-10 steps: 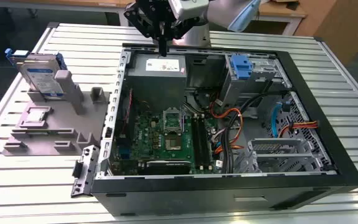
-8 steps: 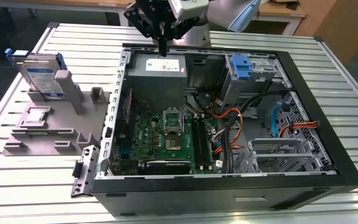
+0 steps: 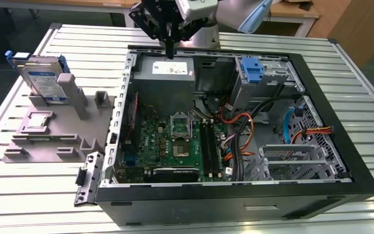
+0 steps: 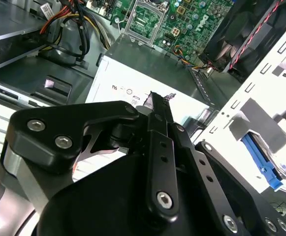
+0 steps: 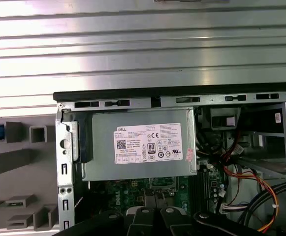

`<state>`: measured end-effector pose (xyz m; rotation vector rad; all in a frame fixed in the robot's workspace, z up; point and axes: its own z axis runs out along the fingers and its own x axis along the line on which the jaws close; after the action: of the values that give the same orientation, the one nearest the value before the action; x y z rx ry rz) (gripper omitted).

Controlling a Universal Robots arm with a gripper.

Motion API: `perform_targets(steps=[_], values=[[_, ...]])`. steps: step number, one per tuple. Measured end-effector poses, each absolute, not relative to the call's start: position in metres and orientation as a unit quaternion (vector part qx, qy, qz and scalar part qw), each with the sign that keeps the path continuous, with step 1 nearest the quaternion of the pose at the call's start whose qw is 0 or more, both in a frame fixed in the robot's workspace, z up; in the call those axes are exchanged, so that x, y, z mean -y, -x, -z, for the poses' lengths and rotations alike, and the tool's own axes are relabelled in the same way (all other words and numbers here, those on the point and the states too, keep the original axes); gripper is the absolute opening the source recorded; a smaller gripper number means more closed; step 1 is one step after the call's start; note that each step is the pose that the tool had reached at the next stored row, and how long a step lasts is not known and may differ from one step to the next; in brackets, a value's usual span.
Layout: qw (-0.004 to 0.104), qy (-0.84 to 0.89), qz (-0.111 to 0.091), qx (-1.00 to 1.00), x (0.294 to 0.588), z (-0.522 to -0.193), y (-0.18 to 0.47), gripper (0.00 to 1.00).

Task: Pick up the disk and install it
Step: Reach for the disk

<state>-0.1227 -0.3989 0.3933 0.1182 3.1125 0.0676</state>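
Note:
The disk (image 3: 44, 78), a silver drive with a white and blue label in a blue carrier, stands upright in a grey holder (image 3: 57, 131) on the exterior view's left, outside the computer case (image 3: 239, 195). My gripper (image 3: 170, 53) hangs over the back of the case, just above the grey power-supply box (image 3: 164, 73), well to the right of the disk. In the second wrist view my gripper (image 4: 155, 98) has its black fingers pressed together with nothing between them.
The open case holds a green motherboard (image 3: 174, 141), orange and black cables (image 3: 239, 131) and a metal drive cage (image 3: 284, 158). A bare blue bracket (image 3: 252, 70) sits in the bay at the back right. The ribbed metal table (image 3: 18, 195) lies all around.

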Motion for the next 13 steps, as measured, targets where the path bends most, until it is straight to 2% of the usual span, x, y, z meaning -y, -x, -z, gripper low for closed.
perform_targets(steps=[13], values=[[0.013, -0.038, -0.022, -0.999, 0.399, -0.393, 0.133, 0.1]])
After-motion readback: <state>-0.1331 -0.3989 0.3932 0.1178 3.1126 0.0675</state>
